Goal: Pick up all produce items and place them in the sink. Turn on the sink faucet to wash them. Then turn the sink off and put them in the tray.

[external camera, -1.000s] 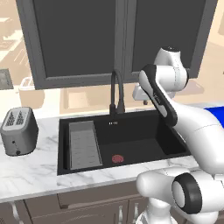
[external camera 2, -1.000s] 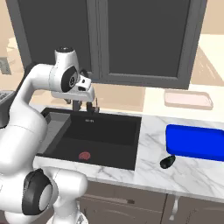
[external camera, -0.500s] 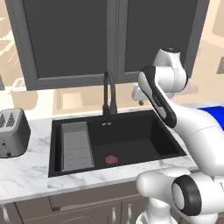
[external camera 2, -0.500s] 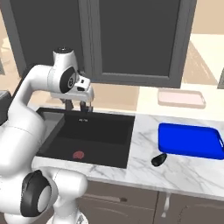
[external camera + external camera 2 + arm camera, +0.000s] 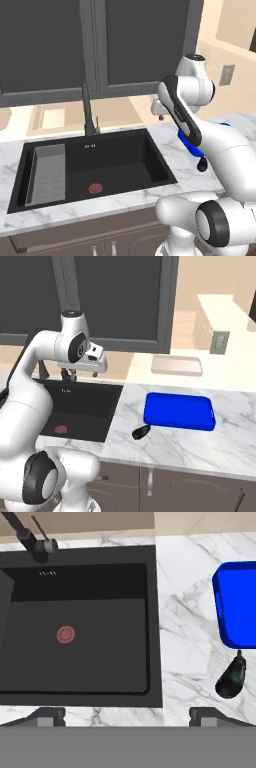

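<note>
Your gripper [image 5: 127, 714] hangs high above the front rim of the sink [image 5: 100, 652], jaws spread wide with nothing between them. The sink sits in the white marble desk [image 5: 185, 627], its red drain [image 5: 65, 634] bare, and the sink faucet [image 5: 88, 111] stands at its back edge. Right of the sink lies the blue tray [image 5: 179, 411], with a dark eggplant [image 5: 231, 678] just beside the tray's front corner nearest the sink.
</note>
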